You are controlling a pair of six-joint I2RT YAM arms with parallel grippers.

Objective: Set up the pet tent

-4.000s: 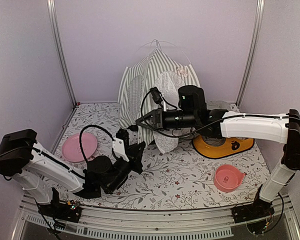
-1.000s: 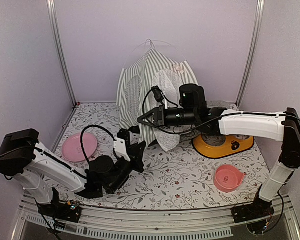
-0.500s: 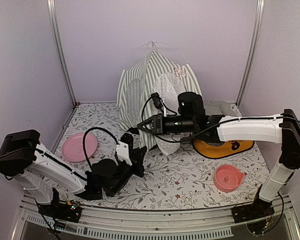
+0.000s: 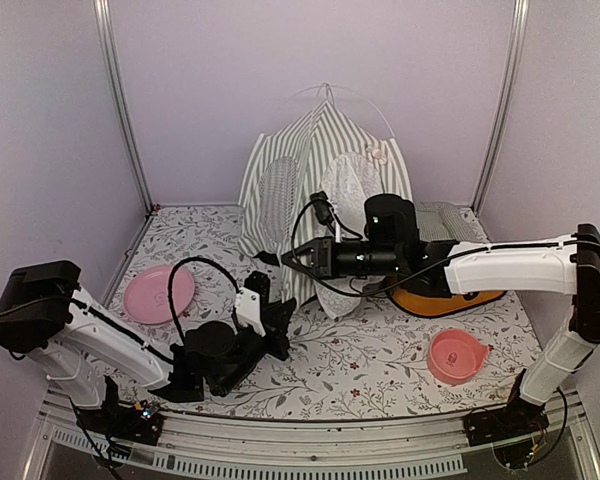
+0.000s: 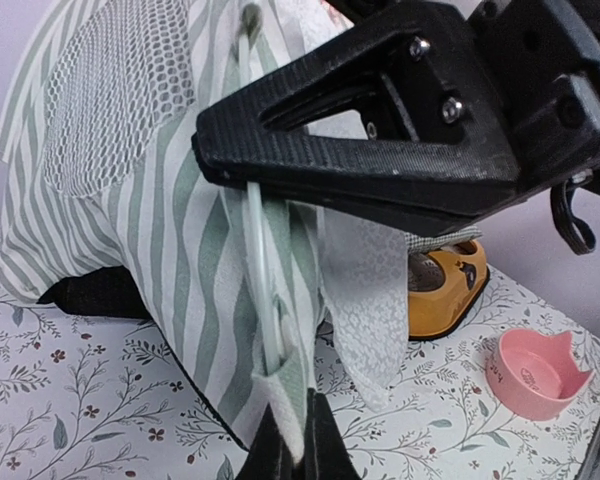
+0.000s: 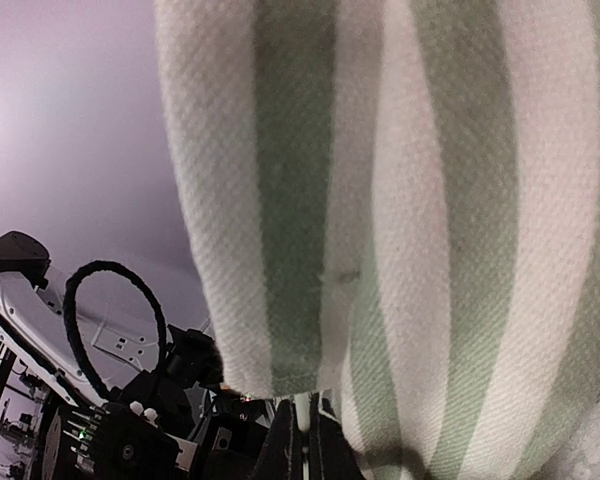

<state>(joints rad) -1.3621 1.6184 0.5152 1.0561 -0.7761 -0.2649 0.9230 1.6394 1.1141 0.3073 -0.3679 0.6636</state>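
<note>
My left gripper [image 5: 292,452] is clenched on the bottom hem of the pet tent [image 4: 325,165], just under the pocket where the thin white pole [image 5: 261,250] ends. My right gripper [image 6: 302,442] is pinched tight on the same striped front edge, higher up and just above the left one. The tent stands upright at the back middle of the floral table [image 4: 370,355], its lace curtain [image 4: 352,185] hanging at the door and a pink bowl [image 4: 456,356] well off to the right. I judge I'm seating this front pole's foot and spreading the leg. Next I'd draw the hem down and outward while the right gripper steadies the pole, slowly, since the frame could tip or the fabric slip
</note>
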